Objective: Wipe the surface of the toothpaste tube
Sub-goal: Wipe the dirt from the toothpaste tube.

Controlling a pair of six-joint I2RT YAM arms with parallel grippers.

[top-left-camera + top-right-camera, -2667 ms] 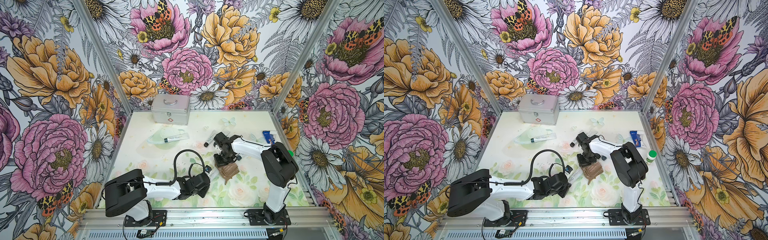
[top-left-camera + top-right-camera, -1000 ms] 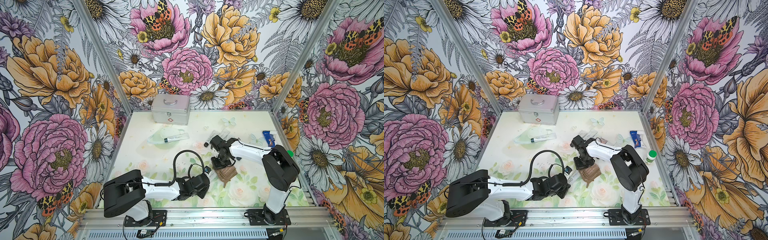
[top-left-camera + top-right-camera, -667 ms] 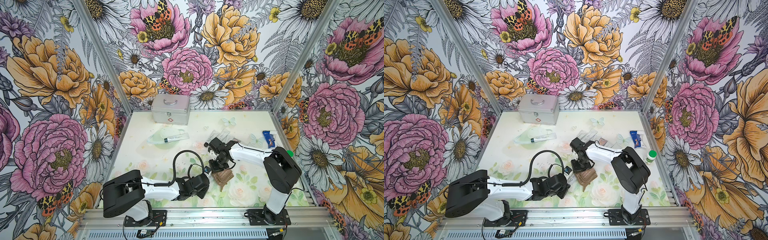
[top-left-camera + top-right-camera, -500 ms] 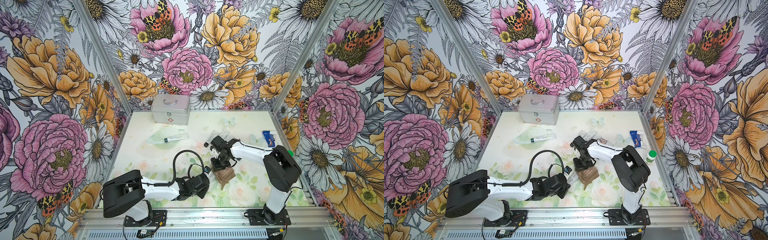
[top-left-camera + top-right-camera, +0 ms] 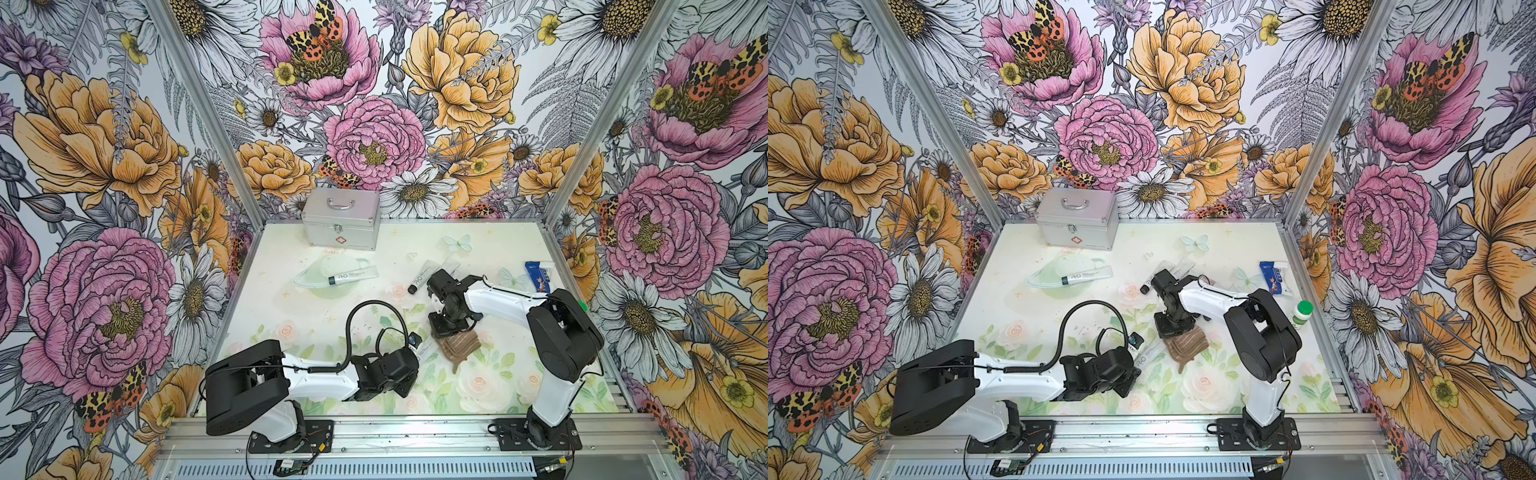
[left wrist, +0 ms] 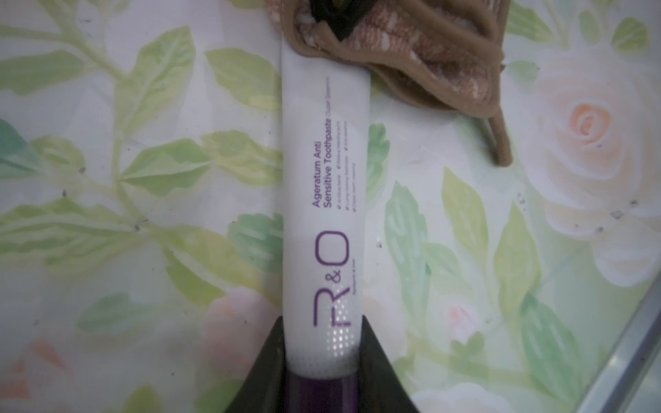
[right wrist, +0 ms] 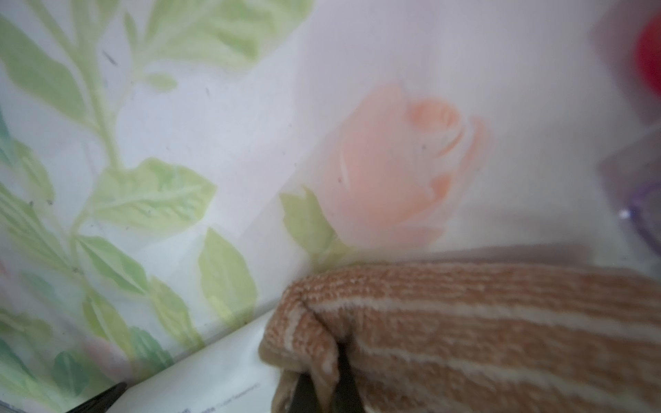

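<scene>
The R&O toothpaste tube lies flat on the floral table cover, near the front middle of the work area. The left gripper is clamped tight on its purple cap end, evidently to pin it against the drag of wiping. The right gripper is pinched fully closed on a fold of the brown striped cloth, which overlaps and touches the tube's far end; the lettered length between cloth and left jaws lies bare, so I judge the stroke is at that far end.
</scene>
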